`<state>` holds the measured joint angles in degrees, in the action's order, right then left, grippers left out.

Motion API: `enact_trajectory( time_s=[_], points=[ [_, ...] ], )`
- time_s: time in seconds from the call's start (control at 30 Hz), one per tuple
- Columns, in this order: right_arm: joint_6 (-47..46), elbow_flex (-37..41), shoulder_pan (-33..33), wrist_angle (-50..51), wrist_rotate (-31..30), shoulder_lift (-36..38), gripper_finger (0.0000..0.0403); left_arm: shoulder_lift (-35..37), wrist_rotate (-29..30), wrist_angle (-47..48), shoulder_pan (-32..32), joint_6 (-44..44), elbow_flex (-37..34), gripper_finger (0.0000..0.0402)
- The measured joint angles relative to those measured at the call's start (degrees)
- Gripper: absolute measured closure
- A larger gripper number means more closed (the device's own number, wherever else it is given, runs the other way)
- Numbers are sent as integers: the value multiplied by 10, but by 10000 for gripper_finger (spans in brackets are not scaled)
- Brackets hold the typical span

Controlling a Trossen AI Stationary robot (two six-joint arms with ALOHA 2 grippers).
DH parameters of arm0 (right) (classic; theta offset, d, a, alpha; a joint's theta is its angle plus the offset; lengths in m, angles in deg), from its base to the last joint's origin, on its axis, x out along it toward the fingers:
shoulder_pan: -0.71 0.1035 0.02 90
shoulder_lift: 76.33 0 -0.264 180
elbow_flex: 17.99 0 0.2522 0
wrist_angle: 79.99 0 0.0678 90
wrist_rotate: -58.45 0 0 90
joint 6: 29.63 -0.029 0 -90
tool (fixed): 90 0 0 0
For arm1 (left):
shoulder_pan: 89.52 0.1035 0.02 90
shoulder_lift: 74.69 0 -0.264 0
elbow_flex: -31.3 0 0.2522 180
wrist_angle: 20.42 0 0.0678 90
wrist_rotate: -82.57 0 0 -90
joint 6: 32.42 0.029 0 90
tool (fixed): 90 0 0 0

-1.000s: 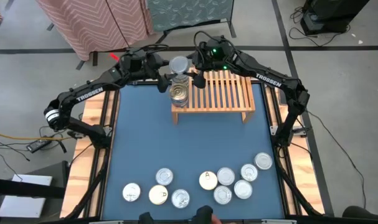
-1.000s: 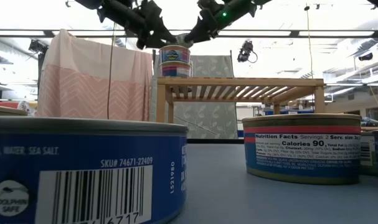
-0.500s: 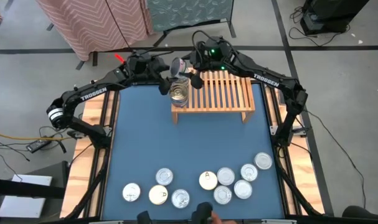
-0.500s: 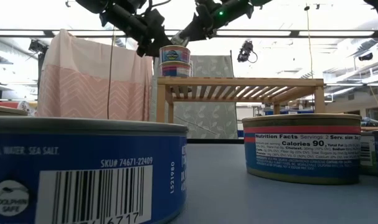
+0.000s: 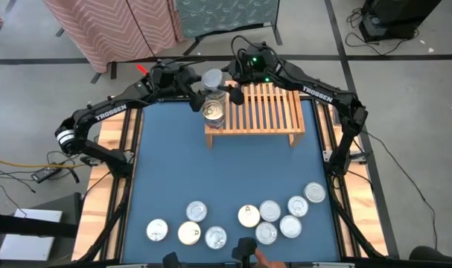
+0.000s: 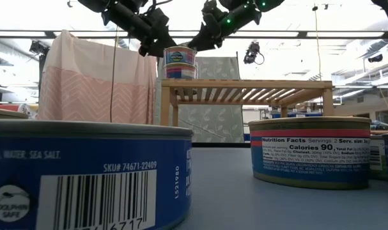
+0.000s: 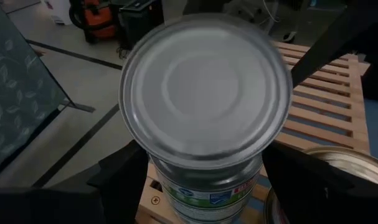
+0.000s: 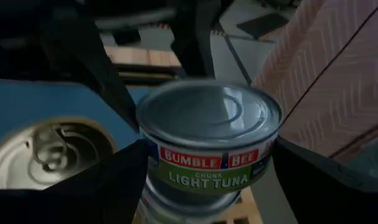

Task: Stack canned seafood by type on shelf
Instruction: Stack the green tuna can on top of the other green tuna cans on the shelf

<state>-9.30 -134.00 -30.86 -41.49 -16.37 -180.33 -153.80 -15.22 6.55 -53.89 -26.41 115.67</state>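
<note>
Item: shelf (image 5: 274, 112), light wood, slatted, standing at the far side of the blue surface (image 5: 226, 171), with work going on at its far left corner. A top can (image 5: 213, 77), silver-lidded and labelled light tuna, is sitting on another can there, level now but tilted half a second ago. The left gripper (image 5: 193, 91) is keeping its fingers (image 7: 123, 177) around this can's sides, apparently grasping it. The right gripper (image 5: 231, 89) is facing it from the other side with fingers spread and released, and in the low view it is now standing a little lower than before. Judgement: the can is being settled on its stack and the right arm is still at the can, so this placement is nearly done. Adjacent: a pull-ring can (image 5: 213, 112) is standing just beside the stack, nearer the shelf's front edge; the remaining slats are showing nothing on them. About ten loose cans (image 5: 269, 211) are waiting along the near edge of the surface, well apart from the shelf. Obstructions: both grippers are crowding the same corner, and the pull-ring can is limiting room for retreat on that side. Beyond the table a patterned cloth screen (image 5: 114, 26) is standing, not interfering.
</note>
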Motion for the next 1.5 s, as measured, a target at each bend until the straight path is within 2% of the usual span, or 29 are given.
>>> enact_trajectory(
  time_s=[0.5,0.67,0.83,1.07,1.5],
  points=[
    [3,3,-5,17,2,-1,69,2,-5,13,0,-8,2,89],
    [4,3,-5,18,0,-1,69,7,36,48,-1,2,2,89],
    [4,2,-6,18,-1,-1,69,14,38,46,-4,10,5,89],
    [4,2,-6,18,-4,-1,69,13,49,75,-5,28,40,89],
    [4,1,-9,-20,-5,16,80,13,73,222,-5,86,167,89]
  ],
)
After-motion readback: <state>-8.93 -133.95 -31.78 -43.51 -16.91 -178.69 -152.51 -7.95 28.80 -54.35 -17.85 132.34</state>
